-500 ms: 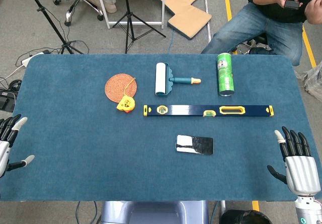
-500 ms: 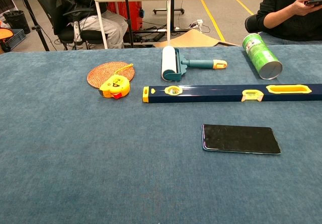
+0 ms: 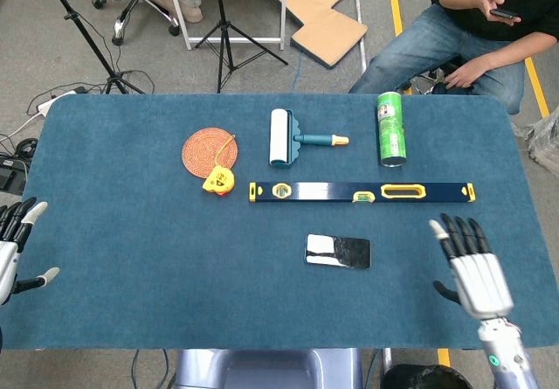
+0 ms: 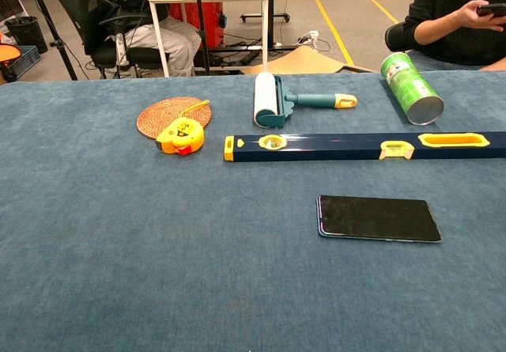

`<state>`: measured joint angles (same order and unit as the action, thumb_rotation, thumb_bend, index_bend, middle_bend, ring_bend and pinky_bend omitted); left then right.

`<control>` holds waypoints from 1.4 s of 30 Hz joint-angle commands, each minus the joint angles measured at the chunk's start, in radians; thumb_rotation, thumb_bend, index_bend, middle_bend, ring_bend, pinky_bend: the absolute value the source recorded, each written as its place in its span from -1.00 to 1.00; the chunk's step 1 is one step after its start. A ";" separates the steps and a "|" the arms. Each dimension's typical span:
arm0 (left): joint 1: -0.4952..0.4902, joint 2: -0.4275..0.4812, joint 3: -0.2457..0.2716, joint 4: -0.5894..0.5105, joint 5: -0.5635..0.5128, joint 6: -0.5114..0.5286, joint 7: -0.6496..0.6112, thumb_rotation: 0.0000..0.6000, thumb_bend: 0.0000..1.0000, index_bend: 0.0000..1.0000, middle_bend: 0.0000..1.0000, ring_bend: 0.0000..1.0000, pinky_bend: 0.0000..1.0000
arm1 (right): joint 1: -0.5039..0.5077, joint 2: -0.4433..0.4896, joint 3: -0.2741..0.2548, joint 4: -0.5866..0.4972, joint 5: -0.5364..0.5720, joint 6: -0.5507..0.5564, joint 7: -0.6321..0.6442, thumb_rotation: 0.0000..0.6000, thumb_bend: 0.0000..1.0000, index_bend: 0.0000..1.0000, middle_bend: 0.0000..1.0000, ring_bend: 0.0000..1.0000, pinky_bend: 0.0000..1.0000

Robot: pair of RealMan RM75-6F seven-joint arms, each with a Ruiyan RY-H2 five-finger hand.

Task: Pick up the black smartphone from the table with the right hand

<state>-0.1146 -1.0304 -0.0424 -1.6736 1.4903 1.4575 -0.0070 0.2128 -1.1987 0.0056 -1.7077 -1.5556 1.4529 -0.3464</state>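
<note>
The black smartphone (image 3: 338,251) lies flat on the blue table, screen up and glossy; in the chest view the smartphone (image 4: 378,218) sits right of centre. My right hand (image 3: 472,268) hovers over the table's front right, fingers spread and empty, about a hand's width to the right of the phone. At the front left edge my left hand (image 3: 15,249) is open with nothing in it. Neither hand appears in the chest view.
A long blue and yellow spirit level (image 3: 362,191) lies just behind the phone. Further back are a lint roller (image 3: 293,137), a green can (image 3: 390,128), a woven coaster (image 3: 208,149) and a yellow tape measure (image 3: 218,180). A person (image 3: 476,22) sits behind the table.
My right hand has moved left and forward over the table, closer to the phone. The phone and my left hand have stayed put.
</note>
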 commanded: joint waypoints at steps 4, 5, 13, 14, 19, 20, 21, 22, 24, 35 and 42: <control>-0.016 -0.018 -0.023 0.016 -0.068 -0.039 0.035 1.00 -1.00 -1.00 -1.00 -1.00 -1.00 | 0.277 -0.115 0.153 -0.091 0.249 -0.392 -0.234 1.00 -1.00 -0.77 -0.57 -1.00 -1.00; -0.017 -0.020 -0.025 0.018 -0.077 -0.043 0.039 1.00 -1.00 -1.00 -1.00 -1.00 -1.00 | 0.301 -0.142 0.166 -0.080 0.294 -0.422 -0.259 1.00 -1.00 -0.72 -0.56 -1.00 -1.00; -0.027 -0.032 -0.036 0.032 -0.117 -0.070 0.060 1.00 -1.00 -1.00 -1.00 -1.00 -1.00 | 0.434 -0.316 0.198 0.005 0.570 -0.507 -0.459 1.00 -1.00 -0.61 -0.52 -1.00 -1.00; -0.029 -0.033 -0.036 0.034 -0.121 -0.074 0.063 1.00 -1.00 -1.00 -1.00 -1.00 -1.00 | 0.446 -0.330 0.198 0.013 0.590 -0.503 -0.481 1.00 -1.00 -0.61 -0.52 -1.00 -1.00; -0.033 -0.040 -0.036 0.036 -0.127 -0.082 0.076 1.00 -1.00 -1.00 -1.00 -1.00 -1.00 | 0.486 -0.392 0.195 0.036 0.675 -0.475 -0.554 1.00 -1.00 -0.60 -0.48 -1.00 -1.00; -0.033 -0.041 -0.036 0.036 -0.127 -0.081 0.078 1.00 -1.00 -1.00 -1.00 -1.00 -1.00 | 0.492 -0.401 0.192 0.039 0.688 -0.470 -0.565 1.00 -1.00 -0.60 -0.47 -1.00 -1.00; -0.033 -0.042 -0.036 0.036 -0.127 -0.081 0.080 1.00 -1.00 -1.00 -1.00 -1.00 -1.00 | 0.498 -0.409 0.189 0.042 0.697 -0.464 -0.574 1.00 -1.00 -0.59 -0.46 -1.00 -1.00; -0.033 -0.042 -0.036 0.036 -0.128 -0.081 0.081 1.00 -1.00 -1.00 -1.00 -1.00 -1.00 | 0.500 -0.412 0.188 0.043 0.701 -0.462 -0.579 1.00 -1.00 -0.57 -0.45 -1.00 -1.00; -0.033 -0.043 -0.036 0.036 -0.130 -0.082 0.083 1.00 -1.00 -1.00 -1.00 -1.00 -1.00 | 0.509 -0.428 0.182 0.048 0.715 -0.450 -0.592 1.00 -1.00 -0.55 -0.44 -1.00 -1.00; -0.036 -0.045 -0.034 0.034 -0.127 -0.084 0.087 1.00 -1.00 -1.00 -1.00 -1.00 -1.00 | 0.523 -0.460 0.146 0.065 0.743 -0.397 -0.615 1.00 -1.00 -0.46 -0.45 -1.00 -1.00; -0.037 -0.045 -0.033 0.029 -0.123 -0.084 0.092 1.00 -1.00 -1.00 -1.00 -1.00 -1.00 | 0.527 -0.487 0.123 0.094 0.749 -0.357 -0.625 1.00 -1.00 -0.43 -0.47 -1.00 -1.00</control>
<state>-0.1514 -1.0750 -0.0754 -1.6450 1.3668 1.3740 0.0847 0.7393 -1.6796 0.1327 -1.6204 -0.8102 1.0915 -0.9713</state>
